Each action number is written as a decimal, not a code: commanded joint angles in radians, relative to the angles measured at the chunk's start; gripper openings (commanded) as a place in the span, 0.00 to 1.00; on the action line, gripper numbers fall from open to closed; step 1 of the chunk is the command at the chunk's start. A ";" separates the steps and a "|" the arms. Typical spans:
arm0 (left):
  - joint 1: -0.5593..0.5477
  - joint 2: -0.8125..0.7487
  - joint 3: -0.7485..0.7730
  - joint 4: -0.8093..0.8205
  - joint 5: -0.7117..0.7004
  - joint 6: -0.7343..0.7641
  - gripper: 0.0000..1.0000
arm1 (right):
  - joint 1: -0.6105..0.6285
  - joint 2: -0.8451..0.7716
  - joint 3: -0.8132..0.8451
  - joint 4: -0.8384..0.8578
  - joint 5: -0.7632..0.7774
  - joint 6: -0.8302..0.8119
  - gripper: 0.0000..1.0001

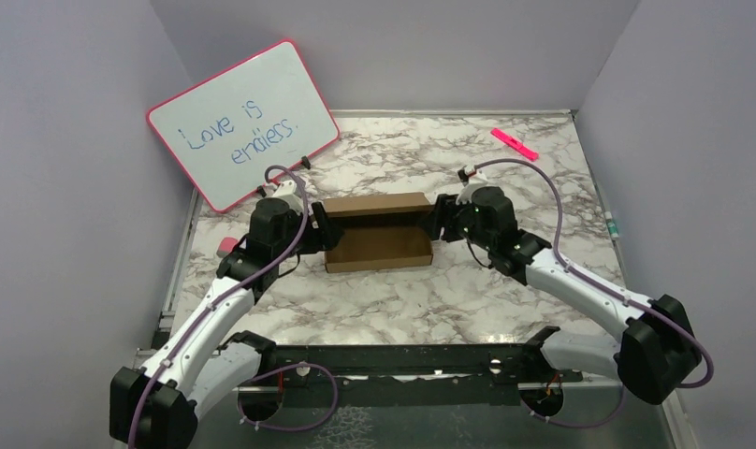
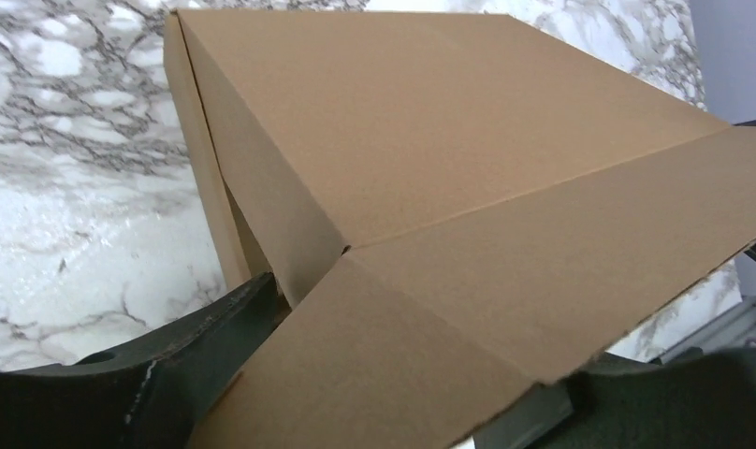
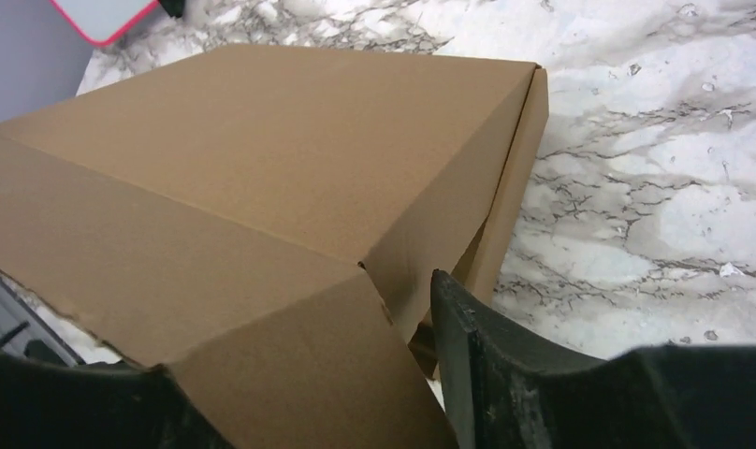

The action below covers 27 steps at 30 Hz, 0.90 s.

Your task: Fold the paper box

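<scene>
The paper box (image 1: pixel 379 234) is plain brown cardboard, partly folded, in the middle of the marble table. Its lid panel is raised at the back and its front wall faces me. My left gripper (image 1: pixel 320 229) is at the box's left end. In the left wrist view (image 2: pixel 384 374) its jaws stand wide apart, with the box's end flap (image 2: pixel 374 365) between them. My right gripper (image 1: pixel 438 220) is at the box's right end. In the right wrist view (image 3: pixel 290 374) it is also open, astride that end flap (image 3: pixel 290 355). One dark finger (image 3: pixel 468 365) is beside the box's corner.
A pink-framed whiteboard (image 1: pixel 243 122) leans at the back left; its corner shows in the right wrist view (image 3: pixel 98 14). A pink marker (image 1: pixel 514 143) lies at the back right. A pen (image 1: pixel 612 225) lies by the right table edge. Grey walls enclose the table.
</scene>
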 commanded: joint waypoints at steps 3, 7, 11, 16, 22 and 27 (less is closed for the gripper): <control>-0.006 -0.153 -0.056 -0.112 0.063 -0.033 0.77 | 0.007 -0.123 -0.069 -0.002 -0.064 -0.004 0.66; -0.005 -0.259 -0.069 -0.179 0.052 -0.062 0.85 | 0.008 -0.192 -0.088 -0.031 -0.085 -0.018 0.76; -0.006 -0.355 -0.032 -0.266 0.036 -0.071 0.90 | 0.007 -0.261 -0.061 -0.132 -0.076 -0.022 0.78; -0.005 -0.410 0.073 -0.369 -0.027 -0.054 0.92 | 0.007 -0.336 0.017 -0.254 -0.029 -0.044 0.82; -0.006 -0.353 0.251 -0.405 -0.124 0.004 0.92 | 0.007 -0.351 0.153 -0.343 0.005 -0.065 0.83; -0.005 -0.205 0.397 -0.404 -0.217 0.096 0.90 | 0.006 -0.261 0.274 -0.415 0.087 -0.091 0.83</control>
